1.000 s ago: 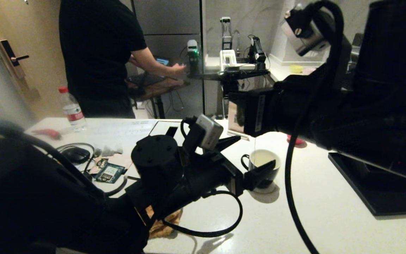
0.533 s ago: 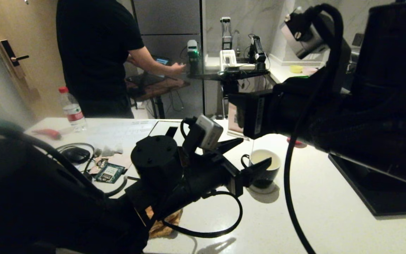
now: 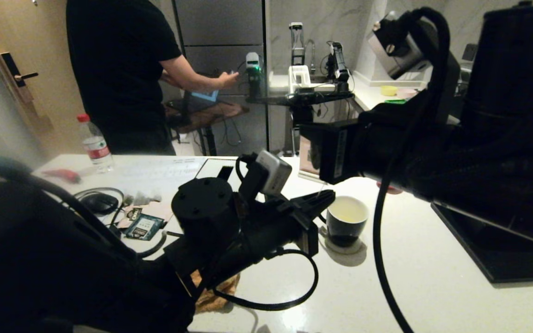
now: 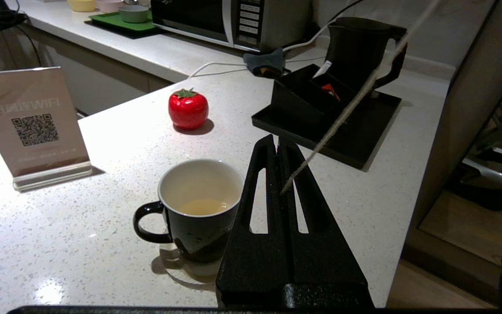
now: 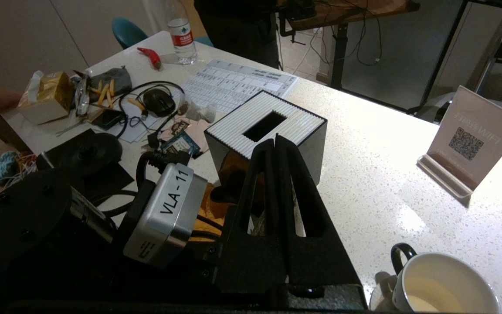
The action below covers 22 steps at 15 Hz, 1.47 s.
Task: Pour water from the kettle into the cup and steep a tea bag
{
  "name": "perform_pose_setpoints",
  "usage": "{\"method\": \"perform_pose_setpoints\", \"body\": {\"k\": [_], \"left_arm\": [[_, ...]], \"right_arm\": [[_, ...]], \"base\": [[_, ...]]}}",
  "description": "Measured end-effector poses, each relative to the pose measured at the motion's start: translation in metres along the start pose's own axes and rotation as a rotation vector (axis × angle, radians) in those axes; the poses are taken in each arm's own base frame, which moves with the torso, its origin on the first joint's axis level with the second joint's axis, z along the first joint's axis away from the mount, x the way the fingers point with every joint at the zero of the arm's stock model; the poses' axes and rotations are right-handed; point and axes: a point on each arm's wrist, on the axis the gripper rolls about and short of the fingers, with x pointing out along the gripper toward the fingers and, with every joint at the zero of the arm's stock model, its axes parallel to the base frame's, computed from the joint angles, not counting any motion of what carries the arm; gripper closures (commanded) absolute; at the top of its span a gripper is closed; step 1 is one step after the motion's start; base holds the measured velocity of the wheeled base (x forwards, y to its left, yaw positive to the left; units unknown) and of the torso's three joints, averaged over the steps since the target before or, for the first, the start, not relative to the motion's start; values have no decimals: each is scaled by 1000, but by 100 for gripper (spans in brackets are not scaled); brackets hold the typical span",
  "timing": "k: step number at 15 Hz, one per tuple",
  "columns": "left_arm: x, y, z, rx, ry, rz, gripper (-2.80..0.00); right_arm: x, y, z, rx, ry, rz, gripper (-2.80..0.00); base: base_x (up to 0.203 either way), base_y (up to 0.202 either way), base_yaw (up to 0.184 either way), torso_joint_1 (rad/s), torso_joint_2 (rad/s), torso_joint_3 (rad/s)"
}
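Beside the cup, our left gripper reaches low and level over the counter, jaws pressed together on the thin string (it runs up out of view). Our right gripper, also clenched, hangs higher above, while the kettle stands well beyond.

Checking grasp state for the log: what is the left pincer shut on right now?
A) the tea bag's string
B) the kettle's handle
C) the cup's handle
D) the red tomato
A: in the left wrist view the left pincer is closed with the string running up out of it, beside the cup, which it does not touch.
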Motion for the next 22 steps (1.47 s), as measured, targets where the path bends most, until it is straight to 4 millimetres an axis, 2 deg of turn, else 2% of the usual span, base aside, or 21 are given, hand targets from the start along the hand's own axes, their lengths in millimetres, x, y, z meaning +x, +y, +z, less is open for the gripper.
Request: {"method": "perform_pose_setpoints", "body": {"k": [11,22], "left_arm": [[0,0,1,-1,-2,6,0],[0,3,1,-4,-6,30,0]], "right_arm": [[-6,-1,1,1,-6,-1,0],[-24,-8,-16,11,-40,3,0]], "base": [[0,0,0,0,0,0],[0,0,0,0,0,0]]}}
